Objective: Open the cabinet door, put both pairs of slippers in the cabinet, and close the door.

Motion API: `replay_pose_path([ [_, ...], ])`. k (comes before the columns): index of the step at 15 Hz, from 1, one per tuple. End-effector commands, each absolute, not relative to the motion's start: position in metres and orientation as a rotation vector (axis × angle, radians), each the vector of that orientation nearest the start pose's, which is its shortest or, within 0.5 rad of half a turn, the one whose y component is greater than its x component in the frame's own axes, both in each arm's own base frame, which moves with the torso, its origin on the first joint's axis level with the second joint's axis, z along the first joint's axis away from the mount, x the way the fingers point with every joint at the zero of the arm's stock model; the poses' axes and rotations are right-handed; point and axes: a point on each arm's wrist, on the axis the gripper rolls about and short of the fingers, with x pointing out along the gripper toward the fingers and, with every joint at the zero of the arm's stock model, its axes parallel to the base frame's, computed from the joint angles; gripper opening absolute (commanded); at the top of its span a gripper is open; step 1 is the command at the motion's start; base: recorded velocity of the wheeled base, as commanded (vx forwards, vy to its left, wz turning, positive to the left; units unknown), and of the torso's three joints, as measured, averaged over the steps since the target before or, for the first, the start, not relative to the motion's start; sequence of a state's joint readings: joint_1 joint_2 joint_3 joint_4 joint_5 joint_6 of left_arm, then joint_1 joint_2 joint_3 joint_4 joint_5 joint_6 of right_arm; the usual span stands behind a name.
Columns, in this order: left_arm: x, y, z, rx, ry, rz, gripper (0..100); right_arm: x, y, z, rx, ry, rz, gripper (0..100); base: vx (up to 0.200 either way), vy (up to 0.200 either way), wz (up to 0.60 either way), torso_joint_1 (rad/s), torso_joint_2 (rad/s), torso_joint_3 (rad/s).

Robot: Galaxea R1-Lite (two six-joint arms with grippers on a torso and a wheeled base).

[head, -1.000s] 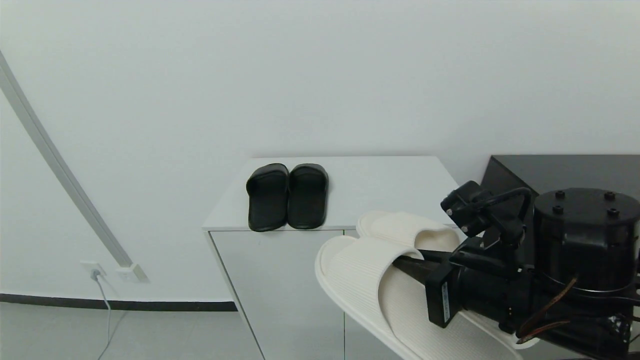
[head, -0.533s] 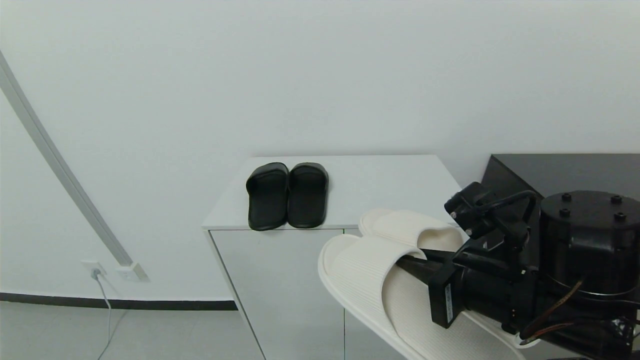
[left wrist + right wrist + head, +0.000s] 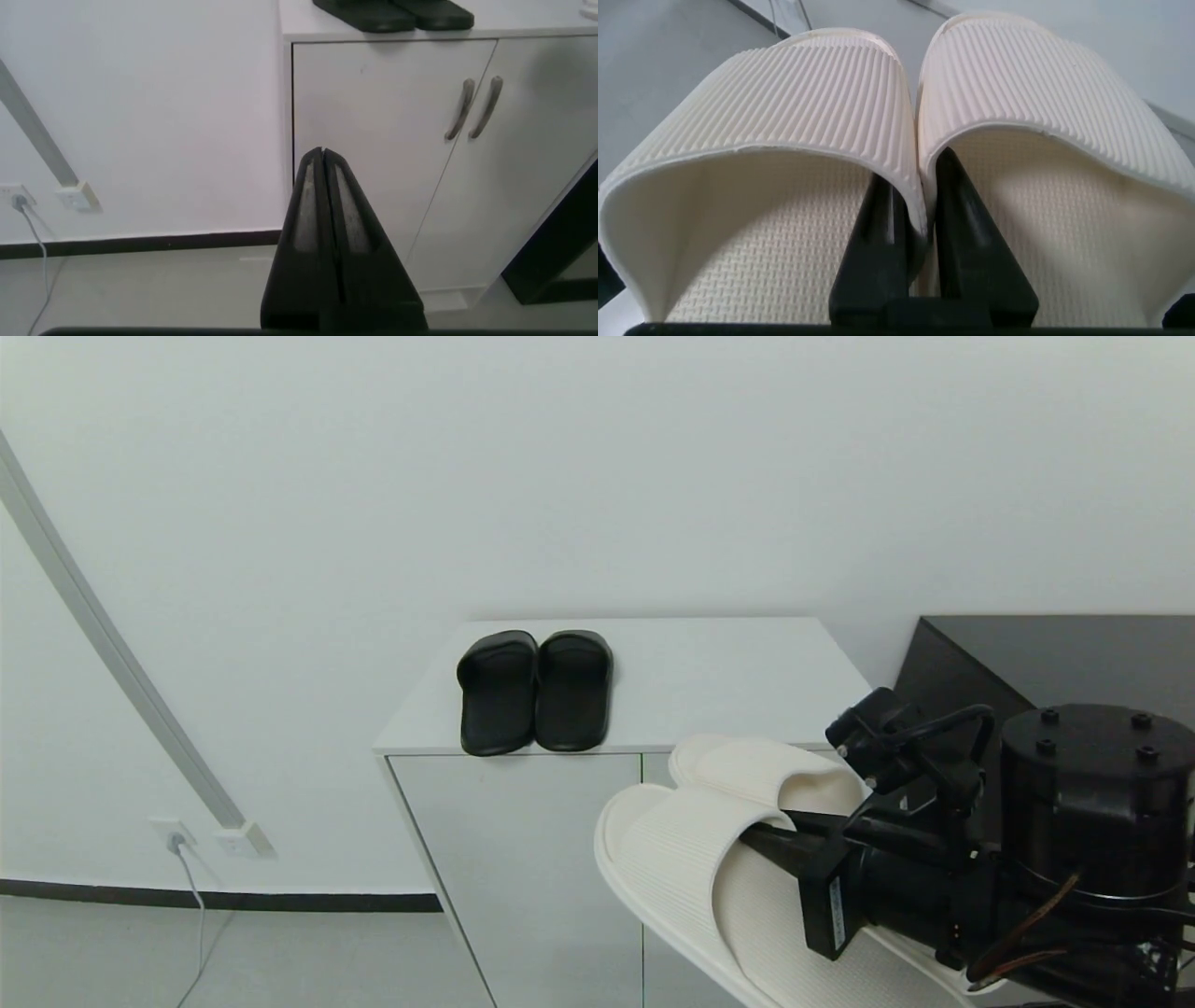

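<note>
Two white slippers (image 3: 813, 103) in right claw (image 3: 920, 177), arm level, before cabinet (image 3: 523, 840).

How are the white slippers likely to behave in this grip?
The white slippers are probably light foam: both hold their shape while the right hand pinches only their adjoining strap edges. Their ribbed, textured surfaces likely resist slipping.

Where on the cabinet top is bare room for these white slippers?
Widest bare patch: cabinet top between the black slippers and its right edge, back to the wall. Narrow strip left of the black slippers. Crowded: the front right corner, hidden behind the white slippers in the right tool.
</note>
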State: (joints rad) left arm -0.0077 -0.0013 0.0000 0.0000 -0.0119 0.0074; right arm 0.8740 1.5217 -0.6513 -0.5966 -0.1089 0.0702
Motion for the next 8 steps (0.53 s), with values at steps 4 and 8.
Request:
replay_pose_path([
  [4, -0.0228, -0.0001, 0.0755, 0.008, 0.0, -0.02, 0, 0.1616, 0.193, 0.1824, -0.077, 0.287, 0.758, 0, 0.0, 0.0, 0.0, -0.207, 0.52, 0.293],
  [8, -0.0228, -0.0001, 0.0755, 0.006, 0.0, -0.02, 0, 0.1579, 0.1921, 0.1807, -0.081, 0.293, 0.766, 0, 0.0, 0.0, 0.0, -0.203, 0.52, 0.314],
])
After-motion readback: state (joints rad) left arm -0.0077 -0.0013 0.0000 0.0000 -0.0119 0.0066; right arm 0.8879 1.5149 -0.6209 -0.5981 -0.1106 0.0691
